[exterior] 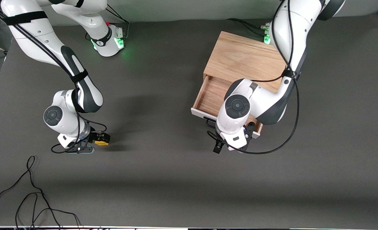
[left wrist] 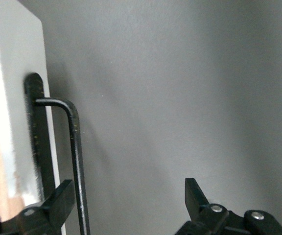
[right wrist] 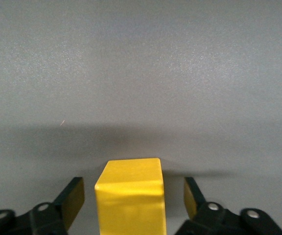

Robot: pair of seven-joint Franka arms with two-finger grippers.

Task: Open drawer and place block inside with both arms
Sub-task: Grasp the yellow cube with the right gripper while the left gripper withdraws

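The drawer [exterior: 212, 95] stands pulled out of its cabinet [exterior: 243, 59]. The left gripper [left wrist: 126, 205] has its 2 fingers spread, the black handle [left wrist: 75, 161] just inside 1 finger [left wrist: 58, 200]. The right gripper [right wrist: 131, 200] has its fingers apart around the yellow block [right wrist: 130, 196], not touching it.

The left arm's tool [exterior: 220, 145] hangs fairly high, fingers [left wrist: 196, 196] spread apart. The right arm's tool [exterior: 101, 139] hangs low, fingers [right wrist: 74, 196] spread.
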